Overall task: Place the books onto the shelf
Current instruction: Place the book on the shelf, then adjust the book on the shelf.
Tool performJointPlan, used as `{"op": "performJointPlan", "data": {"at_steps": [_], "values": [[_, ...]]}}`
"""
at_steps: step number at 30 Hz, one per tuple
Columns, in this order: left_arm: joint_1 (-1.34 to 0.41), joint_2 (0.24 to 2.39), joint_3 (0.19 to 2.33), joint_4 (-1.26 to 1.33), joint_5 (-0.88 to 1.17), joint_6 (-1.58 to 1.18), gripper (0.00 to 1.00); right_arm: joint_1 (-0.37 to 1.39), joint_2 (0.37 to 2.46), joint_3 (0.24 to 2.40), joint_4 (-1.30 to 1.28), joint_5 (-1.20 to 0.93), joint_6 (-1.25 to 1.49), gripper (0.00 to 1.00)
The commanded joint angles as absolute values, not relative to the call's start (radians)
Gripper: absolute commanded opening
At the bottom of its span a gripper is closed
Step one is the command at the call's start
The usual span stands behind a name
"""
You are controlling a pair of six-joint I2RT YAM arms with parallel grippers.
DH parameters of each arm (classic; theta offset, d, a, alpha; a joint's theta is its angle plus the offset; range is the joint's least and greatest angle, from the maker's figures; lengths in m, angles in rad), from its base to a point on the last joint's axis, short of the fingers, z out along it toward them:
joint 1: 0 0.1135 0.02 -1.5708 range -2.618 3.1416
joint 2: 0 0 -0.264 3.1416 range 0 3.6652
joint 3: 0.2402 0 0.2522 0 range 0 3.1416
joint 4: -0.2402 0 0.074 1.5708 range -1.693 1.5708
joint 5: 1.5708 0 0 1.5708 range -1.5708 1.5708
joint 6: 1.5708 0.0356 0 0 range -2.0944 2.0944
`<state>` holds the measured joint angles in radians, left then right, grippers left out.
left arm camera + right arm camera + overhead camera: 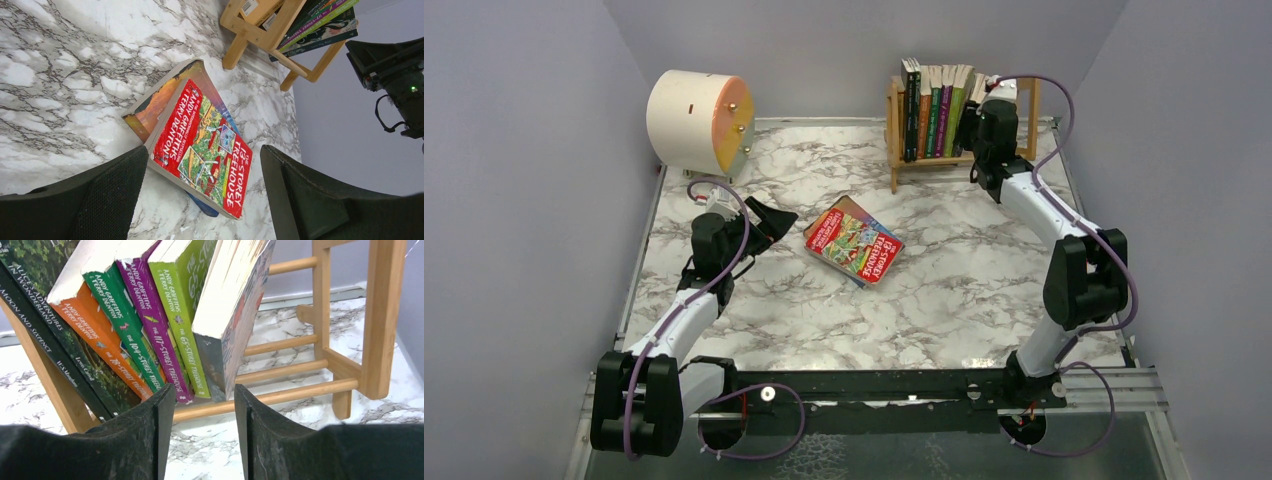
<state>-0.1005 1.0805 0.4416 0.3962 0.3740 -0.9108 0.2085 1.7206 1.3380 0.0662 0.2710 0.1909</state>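
Several books point(165, 315) stand leaning on the light-wood shelf point(300, 389) at the back right point(902, 150). The rightmost one point(230, 315) tilts left against the lime-green one. My right gripper point(204, 392) hovers just in front of the shelf's lower rail, open, with nothing between its fingers. Mid-table lies a small stack of books: a red one point(200, 145) point(856, 240) on top, an orange and blue one point(202, 206) under it. My left gripper point(204, 162) point(769, 222) is open, just left of that stack and pointing at it, apart from it.
A cream cylinder with an orange face point(699, 120) rests at the back left. Grey walls close in the marble table point(724, 300) on three sides. A black rail point(874, 385) runs along the near edge. The shelf's right end point(385, 315) holds no book.
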Motion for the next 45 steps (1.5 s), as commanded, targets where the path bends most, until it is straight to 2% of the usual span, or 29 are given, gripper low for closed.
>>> {"op": "performJointPlan", "data": {"at_steps": [1, 5, 7, 11, 31, 33, 41, 45], "values": [[-0.106, 1.068, 0.431, 0.432, 0.369, -0.914, 0.76, 0.210, 1.706, 1.366, 0.037, 0.337, 0.211, 0.51], [-0.106, 1.065, 0.438, 0.433, 0.369, -0.913, 0.76, 0.210, 1.689, 1.343, 0.082, 0.333, 0.243, 0.53], [-0.107, 1.065, 0.445, 0.433, 0.369, -0.911, 0.76, 0.210, 1.689, 1.332, 0.112, 0.323, 0.252, 0.60], [-0.106, 1.071, 0.458, 0.433, 0.370, -0.910, 0.76, 0.210, 1.754, 1.370, 0.106, 0.336, 0.258, 0.61], [-0.106, 1.120, 0.472, 0.433, 0.360, -0.891, 0.76, 0.209, 2.045, 1.484, 0.341, 0.481, 0.209, 0.53], [-0.106, 1.126, 0.475, 0.434, 0.359, -0.890, 0.76, 0.208, 2.062, 1.494, 0.342, 0.487, 0.205, 0.49], [-0.105, 1.148, 0.486, 0.434, 0.361, -0.885, 0.76, 0.206, 2.031, 1.464, 0.339, 0.525, 0.188, 0.14], [-0.107, 1.156, 0.487, 0.434, 0.366, -0.885, 0.76, 0.200, 1.993, 1.451, 0.345, 0.532, 0.157, 0.06]]}}
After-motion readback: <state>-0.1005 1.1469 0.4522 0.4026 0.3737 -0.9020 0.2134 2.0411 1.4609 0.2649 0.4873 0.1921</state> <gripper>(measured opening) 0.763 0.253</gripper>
